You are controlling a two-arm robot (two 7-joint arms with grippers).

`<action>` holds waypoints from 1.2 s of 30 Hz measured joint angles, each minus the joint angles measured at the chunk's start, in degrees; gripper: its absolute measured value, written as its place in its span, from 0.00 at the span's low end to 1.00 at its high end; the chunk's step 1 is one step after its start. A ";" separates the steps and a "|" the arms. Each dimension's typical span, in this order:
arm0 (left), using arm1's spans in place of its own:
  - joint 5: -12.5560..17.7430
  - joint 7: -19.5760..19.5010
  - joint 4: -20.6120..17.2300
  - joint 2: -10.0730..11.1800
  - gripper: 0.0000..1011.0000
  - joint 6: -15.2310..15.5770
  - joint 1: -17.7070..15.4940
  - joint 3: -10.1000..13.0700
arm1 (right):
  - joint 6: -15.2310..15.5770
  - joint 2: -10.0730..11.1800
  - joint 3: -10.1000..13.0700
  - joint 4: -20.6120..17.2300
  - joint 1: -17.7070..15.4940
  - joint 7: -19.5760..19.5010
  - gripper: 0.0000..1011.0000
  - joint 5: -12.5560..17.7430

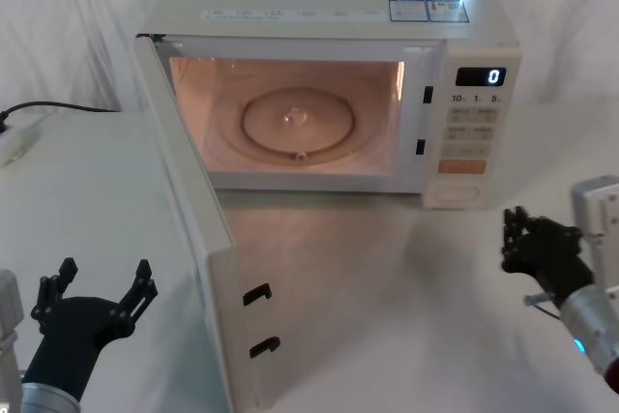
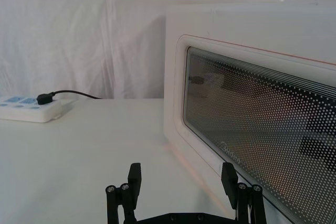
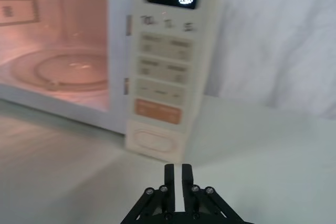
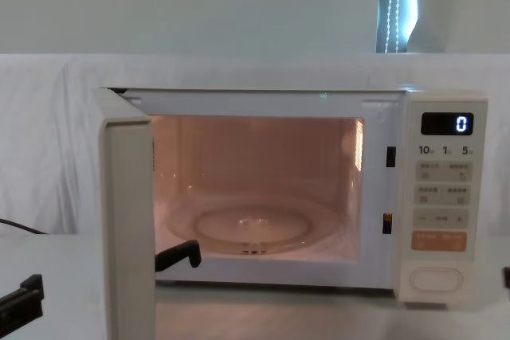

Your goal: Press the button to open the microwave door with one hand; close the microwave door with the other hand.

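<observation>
The cream microwave stands at the back of the table with its cavity lit. The microwave door [image 1: 198, 229] hangs wide open, swung out toward me on the left; its outer face with the dark window [image 2: 252, 129] fills the right half of the left wrist view. My left gripper [image 1: 97, 289] is open, low at the left, outside the door and apart from it [image 2: 181, 182]. The button [image 1: 455, 194] is the wide cream key at the foot of the control panel [image 3: 154, 141], [image 4: 435, 279]. My right gripper [image 1: 515, 239] is shut, in front of the panel and a short way back from the button [image 3: 178, 174].
A white power strip [image 1: 14, 137] with a black plug and cable lies at the far left [image 2: 26, 109]. Two black latch hooks [image 1: 259, 318] stick out of the door's inner edge. White cloth hangs behind the table.
</observation>
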 joint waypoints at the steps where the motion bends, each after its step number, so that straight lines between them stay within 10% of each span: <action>1: 0.00 0.00 0.00 0.00 0.99 0.00 0.00 0.00 | -0.19 0.12 0.36 -0.26 -0.29 -0.07 0.10 0.27; 29: 0.00 0.00 0.00 0.00 0.99 0.00 0.00 0.00 | -3.54 -0.06 3.95 -0.71 -2.99 -1.74 0.94 2.40; 36: 0.00 0.00 0.00 0.00 0.99 0.00 0.00 0.00 | -3.54 -0.05 3.94 -0.68 -2.98 -1.74 0.99 2.40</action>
